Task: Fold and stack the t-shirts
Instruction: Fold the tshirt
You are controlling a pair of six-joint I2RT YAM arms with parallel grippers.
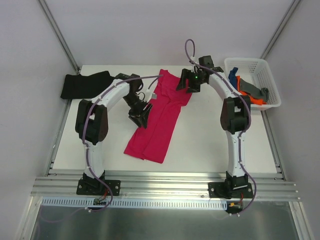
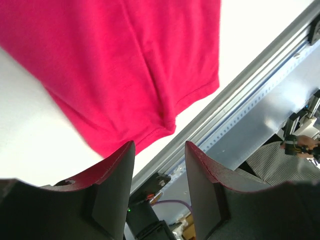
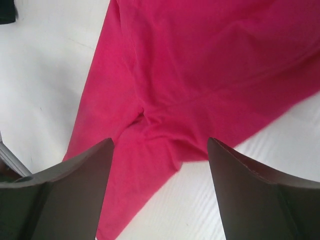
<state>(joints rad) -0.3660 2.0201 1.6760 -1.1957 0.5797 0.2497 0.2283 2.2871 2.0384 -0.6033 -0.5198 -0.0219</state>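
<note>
A crimson-pink t-shirt (image 1: 159,117) lies folded into a long strip down the middle of the table. A black t-shirt (image 1: 85,85) lies folded at the far left. My left gripper (image 1: 139,116) hovers at the pink shirt's left edge. In the left wrist view it (image 2: 159,145) is open with nothing between the fingers, and the pink shirt's hem (image 2: 125,75) is ahead of it. My right gripper (image 1: 184,82) is over the shirt's far right part. In the right wrist view it (image 3: 160,142) stands wide open above the pink cloth (image 3: 200,75), holding nothing.
A white lattice basket (image 1: 265,67) at the far right corner holds blue (image 1: 233,76), orange (image 1: 252,97) and grey (image 1: 257,91) cloth. An aluminium rail (image 1: 165,185) runs along the near edge. White walls enclose the table.
</note>
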